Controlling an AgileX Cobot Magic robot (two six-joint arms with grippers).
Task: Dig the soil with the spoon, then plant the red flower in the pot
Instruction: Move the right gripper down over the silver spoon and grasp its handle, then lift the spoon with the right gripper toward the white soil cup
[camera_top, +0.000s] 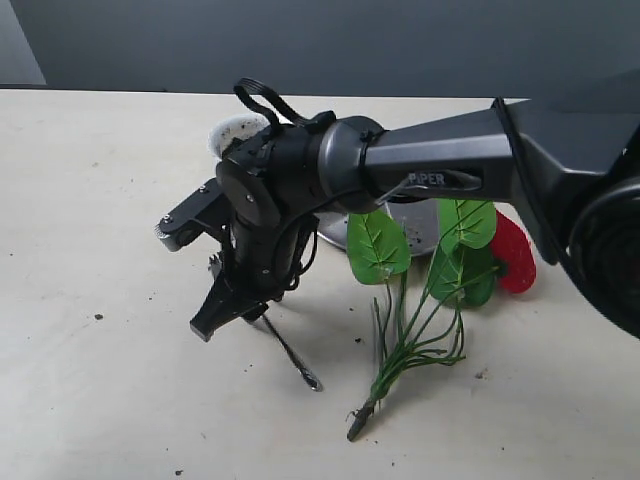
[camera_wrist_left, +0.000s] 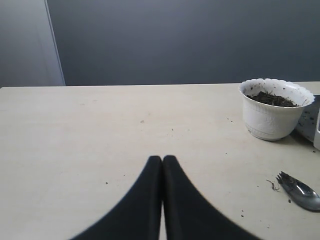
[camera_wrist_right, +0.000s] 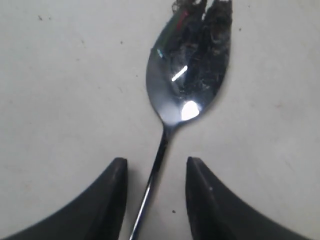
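In the exterior view the right gripper (camera_top: 232, 312) reaches across low over the spoon (camera_top: 293, 357) on the tabletop (camera_top: 90, 200), the red flower (camera_top: 440, 262) lying unplanted to its right. The left wrist view shows the left gripper (camera_wrist_left: 162, 161) pressed closed and empty, with the pot (camera_wrist_left: 275, 108) already holding soil (camera_wrist_left: 272, 99). In the right wrist view the parted fingers (camera_wrist_right: 112, 190) straddle the dirt-smeared spoon's handle, so digging and planting both remain.

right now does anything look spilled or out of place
Yes: loose soil crumbs dot the table, dirt clings to the spoon bowl, and the red flower lies flat on the table, unplanted.
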